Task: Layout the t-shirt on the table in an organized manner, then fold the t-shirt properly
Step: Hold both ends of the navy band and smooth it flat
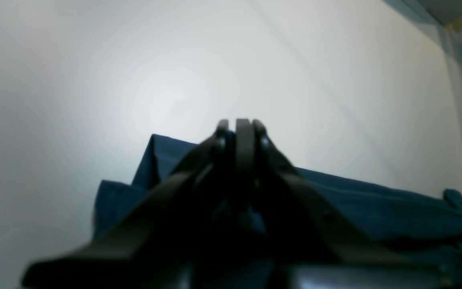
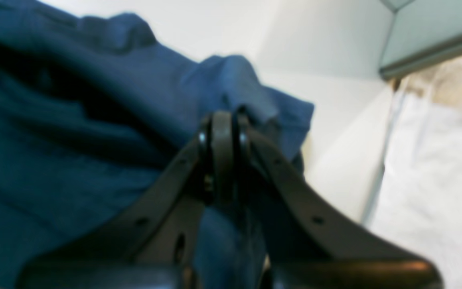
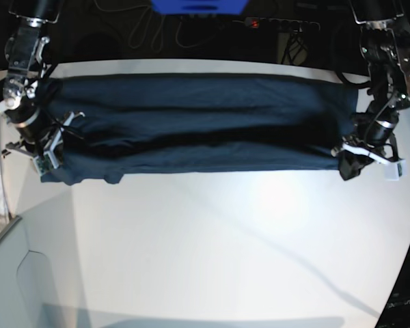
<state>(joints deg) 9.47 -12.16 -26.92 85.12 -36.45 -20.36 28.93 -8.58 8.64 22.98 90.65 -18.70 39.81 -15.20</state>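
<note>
1. T-shirt (image 3: 191, 123) stretched as a long band across the far part of the table (image 3: 212, 246); long axis side to side in the base view, one end at each arm.
2. Right gripper (image 2: 223, 120) at the base view's left end, clenched on a bunched fold of cloth.
3. Left gripper (image 1: 242, 127) at the opposite end, clenched; cloth corner directly beneath, grip on it probable but tips blurred.
4. Neither arm nearer: ends shared evenly, slack crease along mid-band.
5. No containers in view.
</note>
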